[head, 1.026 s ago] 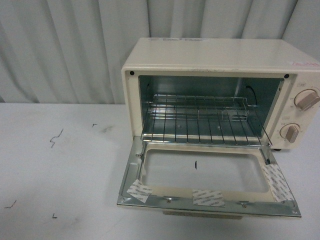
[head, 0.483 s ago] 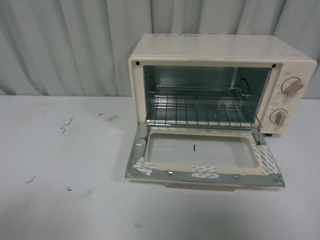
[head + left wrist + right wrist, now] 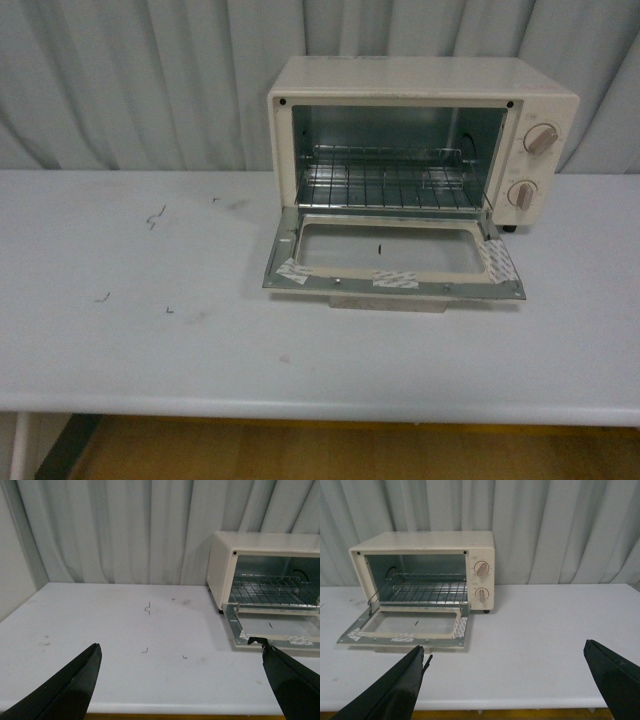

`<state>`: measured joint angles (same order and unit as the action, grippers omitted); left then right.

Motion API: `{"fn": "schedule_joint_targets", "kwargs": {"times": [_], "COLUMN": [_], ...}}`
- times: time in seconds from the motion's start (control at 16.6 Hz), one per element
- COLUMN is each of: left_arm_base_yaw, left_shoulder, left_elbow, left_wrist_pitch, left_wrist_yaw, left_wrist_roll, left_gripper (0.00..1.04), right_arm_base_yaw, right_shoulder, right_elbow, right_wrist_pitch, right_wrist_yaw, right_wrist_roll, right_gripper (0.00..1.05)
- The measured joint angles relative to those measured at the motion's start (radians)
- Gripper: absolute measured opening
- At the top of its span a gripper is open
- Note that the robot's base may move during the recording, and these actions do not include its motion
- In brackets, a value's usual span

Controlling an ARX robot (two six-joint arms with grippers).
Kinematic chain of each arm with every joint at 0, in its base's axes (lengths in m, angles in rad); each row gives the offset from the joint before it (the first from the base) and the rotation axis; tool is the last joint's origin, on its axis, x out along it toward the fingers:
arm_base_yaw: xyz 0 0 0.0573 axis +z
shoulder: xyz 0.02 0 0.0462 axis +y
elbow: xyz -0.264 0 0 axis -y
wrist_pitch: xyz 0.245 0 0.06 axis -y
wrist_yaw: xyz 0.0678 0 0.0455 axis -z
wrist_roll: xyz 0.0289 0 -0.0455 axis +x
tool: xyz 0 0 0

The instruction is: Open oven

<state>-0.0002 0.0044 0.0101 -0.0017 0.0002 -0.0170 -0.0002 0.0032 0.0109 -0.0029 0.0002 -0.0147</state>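
The cream-white oven (image 3: pixel 420 80) stands at the back of the white table, right of centre. Its glass-windowed door (image 3: pixel 392 262) hangs fully open, flat towards me, with tape strips on its inner frame. The wire rack (image 3: pixel 385 180) shows inside, and two beige knobs (image 3: pixel 541 139) sit on its right panel. The oven also shows in the left wrist view (image 3: pixel 270 580) and the right wrist view (image 3: pixel 425 575). My left gripper (image 3: pixel 182 680) is open and empty, well back from the oven near the table's front edge. My right gripper (image 3: pixel 505 680) is open and empty there too. Neither arm shows in the front view.
The white table (image 3: pixel 150 330) spreads wide, with small dark marks (image 3: pixel 155 216) on its left half. Grey curtains (image 3: pixel 130 80) hang behind. The table's front edge (image 3: pixel 300 410) shows, with wood-coloured floor below.
The front view has drawn back: the oven looks smaller and farther, and the table's front edge has come into view. The oven door stays open.
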Motion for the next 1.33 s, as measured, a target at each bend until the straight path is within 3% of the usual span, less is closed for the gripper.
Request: {"fn": "schedule_joint_targets", "kwargs": {"times": [1.33], "left_arm_base_yaw": [-0.001], "left_shoulder": [0.000], "left_elbow": [0.000], "left_wrist_pitch": [-0.001], "left_wrist_yaw": [0.000], "left_wrist_roll": [0.000], "left_gripper": [0.98], "right_arm_base_yaw": [0.000], "right_shoulder": [-0.001], "right_elbow": [0.000], "right_wrist_pitch": [0.000], "right_wrist_yaw": [0.000], "right_wrist_roll": [0.000], "right_gripper": [0.98]}}
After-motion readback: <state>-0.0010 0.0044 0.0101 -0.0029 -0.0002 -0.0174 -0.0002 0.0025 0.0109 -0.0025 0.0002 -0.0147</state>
